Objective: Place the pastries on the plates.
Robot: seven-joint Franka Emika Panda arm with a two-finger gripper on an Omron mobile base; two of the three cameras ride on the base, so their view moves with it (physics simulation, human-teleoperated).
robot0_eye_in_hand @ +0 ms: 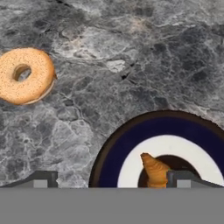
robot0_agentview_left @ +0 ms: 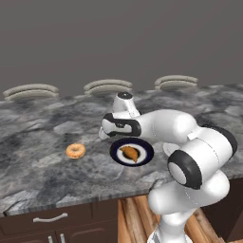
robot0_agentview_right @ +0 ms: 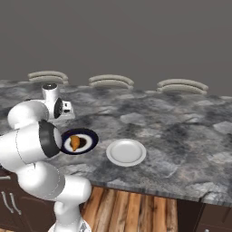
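Croissant (robot0_eye_in_hand: 154, 170) lay on navy plate (robot0_eye_in_hand: 131, 144); hand (robot0_eye_in_hand: 111, 179) wide, empty. Best lift clear, then approach doughnut (robot0_eye_in_hand: 25, 75) from above.

In the hand view the navy plate (robot0_eye_in_hand: 131, 144) is cut off by the lower edge, so just its far half shows, and the croissant (robot0_eye_in_hand: 154, 169) on it shows just its tip, the rest cut off there and behind a finger tip (robot0_eye_in_hand: 183, 179). In the right base view the arm hides the plate's left rim. The doughnut's (robot0_agentview_left: 75, 151) glaze is too small to judge from the left base view.
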